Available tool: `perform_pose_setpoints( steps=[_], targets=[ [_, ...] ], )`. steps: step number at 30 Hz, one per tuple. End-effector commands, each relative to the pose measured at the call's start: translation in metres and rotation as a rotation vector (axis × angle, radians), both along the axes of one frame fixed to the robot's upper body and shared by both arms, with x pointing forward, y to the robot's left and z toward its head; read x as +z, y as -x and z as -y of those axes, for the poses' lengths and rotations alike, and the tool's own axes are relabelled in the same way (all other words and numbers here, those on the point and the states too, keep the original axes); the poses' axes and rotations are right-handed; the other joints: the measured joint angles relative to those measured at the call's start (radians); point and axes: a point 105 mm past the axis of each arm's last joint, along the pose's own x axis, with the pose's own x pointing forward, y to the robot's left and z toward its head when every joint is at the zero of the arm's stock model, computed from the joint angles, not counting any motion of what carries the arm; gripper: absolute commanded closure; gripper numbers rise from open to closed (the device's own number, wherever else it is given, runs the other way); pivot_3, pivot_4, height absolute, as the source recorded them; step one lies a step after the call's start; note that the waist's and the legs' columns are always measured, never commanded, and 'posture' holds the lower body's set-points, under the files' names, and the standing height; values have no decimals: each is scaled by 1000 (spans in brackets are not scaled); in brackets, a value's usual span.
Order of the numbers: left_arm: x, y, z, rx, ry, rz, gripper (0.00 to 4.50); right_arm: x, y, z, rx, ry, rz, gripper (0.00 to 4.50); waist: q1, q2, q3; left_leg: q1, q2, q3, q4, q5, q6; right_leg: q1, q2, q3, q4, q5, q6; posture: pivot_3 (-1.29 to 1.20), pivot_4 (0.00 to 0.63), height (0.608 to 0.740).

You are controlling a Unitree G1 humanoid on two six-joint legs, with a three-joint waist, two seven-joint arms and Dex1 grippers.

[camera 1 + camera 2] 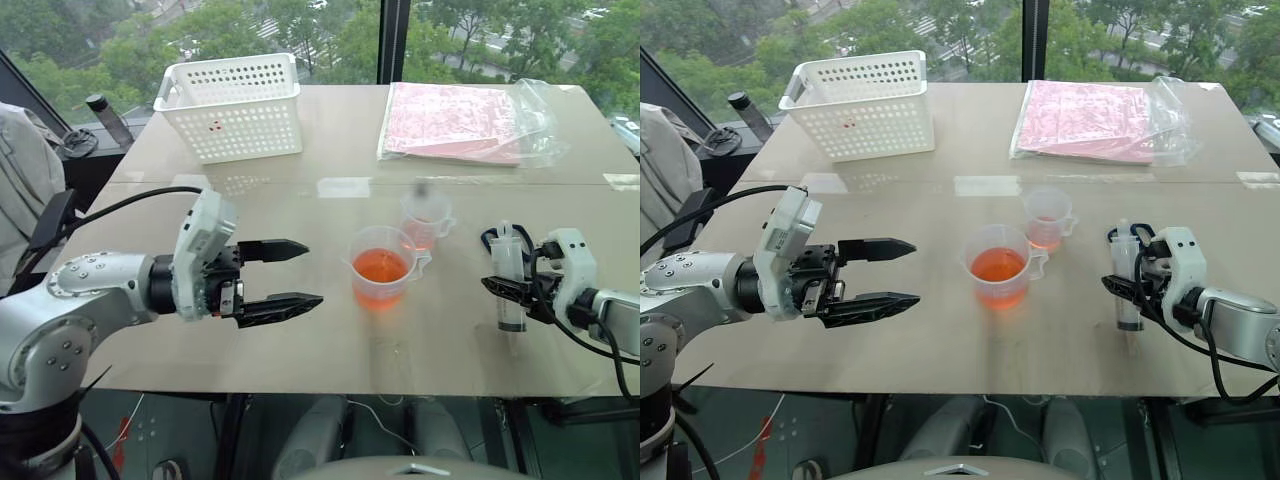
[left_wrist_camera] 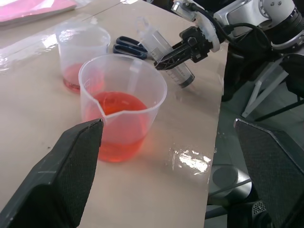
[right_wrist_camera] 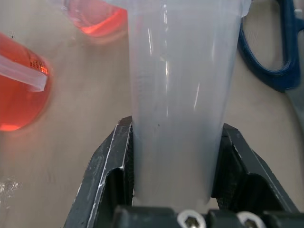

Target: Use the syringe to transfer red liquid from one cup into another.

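Fingers of my right gripper point(image 1: 512, 287) clamp the large clear plastic syringe point(image 1: 509, 283) by its barrel, upright, nozzle down near the beige table point(image 1: 300, 340). My left gripper point(image 1: 292, 273) hangs with jaws spread wide, holding nothing, beside the larger clear measuring cup point(image 1: 381, 266), which is partly filled with orange-red liquid point(image 1: 380, 267). The smaller clear measuring cup point(image 1: 426, 220) just behind holds a shallow layer. Blue-handled scissors point(image 2: 129, 45) lie behind the syringe.
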Motion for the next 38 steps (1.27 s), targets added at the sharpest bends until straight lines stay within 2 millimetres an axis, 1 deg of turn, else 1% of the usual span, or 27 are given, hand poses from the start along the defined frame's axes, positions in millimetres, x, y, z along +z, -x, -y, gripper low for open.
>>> perform_pose_setpoints(
  steps=[1,5,7,8,9,10,11,12,14,17,20,21,24,27,29,31,34,38],
  targets=[
    [17,8,3,-36,14,90,0,3,-2,2,29,17,1,2932,5,0,0,0,0,0,0,0,0,0,0,0,-1,0,0,0,150,740],
    [23,11,4,-53,10,106,0,-3,-1,2,60,12,-34,2932,11,0,0,0,0,0,-2,0,0,0,0,0,-3,0,0,0,150,740],
    [22,11,3,-59,4,104,0,-6,2,3,77,11,-51,1865,13,0,0,0,0,0,-4,0,0,0,0,0,-5,0,0,0,150,740],
    [22,11,2,-59,5,102,0,-7,3,5,78,14,-57,1451,13,0,0,0,1,0,-5,0,-1,0,0,0,-6,0,0,0,150,740],
    [22,11,2,-59,5,100,0,-8,3,6,79,16,-59,933,14,0,0,0,0,0,-6,0,-1,0,0,0,-7,0,0,0,150,740],
    [21,10,2,-61,4,102,0,-8,5,9,73,29,-57,588,14,0,0,0,0,0,-7,1,-2,0,0,0,-7,0,0,0,150,740],
    [21,10,2,-61,6,101,0,-6,6,13,71,44,-40,138,14,0,0,0,1,0,-7,2,-4,0,0,0,-8,0,0,0,150,740],
    [20,9,2,-58,7,101,0,-1,8,15,75,48,-5,52,14,0,0,0,1,0,-8,2,-4,0,0,0,-9,0,0,0,150,740],
    [19,7,1,-55,8,98,0,8,10,17,81,48,79,52,22,0,0,-1,1,-1,-8,2,-4,0,-1,0,-11,0,0,0,150,740],
    [16,-1,-3,-22,9,97,0,24,27,15,153,69,233,52,22,0,1,-1,0,0,-8,2,-3,0,-1,0,-12,0,0,0,150,740],
    [15,-11,-11,25,13,96,0,36,60,17,242,122,375,52,24,2,1,-1,1,-1,-10,2,-4,0,0,-1,-12,0,0,0,150,740],
    [15,-15,-14,42,16,97,0,40,68,16,249,96,412,52,23,1,1,-1,1,-1,-10,2,-4,0,0,-1,-12,0,0,0,150,740],
    [10,-25,-26,114,24,84,0,49,91,21,282,129,508,52,13,1,1,0,2,0,-10,0,-1,0,1,0,-12,0,0,0,150,740],
    [1,-31,-39,173,10,80,0,47,107,33,285,237,536,52,10,1,1,2,2,4,-10,-1,1,1,2,3,-11,0,0,0,150,740],
    [-4,-36,-47,225,11,82,0,42,119,40,294,278,531,52,16,1,1,2,3,4,-10,-1,0,1,3,3,-11,0,0,0,150,740],
    [-16,-38,-60,293,2,66,0,38,129,48,292,320,542,52,17,1,1,2,3,3,-10,-2,-1,1,3,3,-11,0,0,0,150,740],
    [-32,-37,-76,366,-21,51,0,35,136,58,268,376,531,52,15,1,1,2,4,4,-11,-2,-2,0,2,4,-11,0,0,0,150,740],
    [-43,-36,-88,436,-30,45,0,30,143,63,275,394,502,52,18,1,1,2,4,4,-11,-4,-4,0,2,4,-12,0,0,0,150,740]
  ],
)
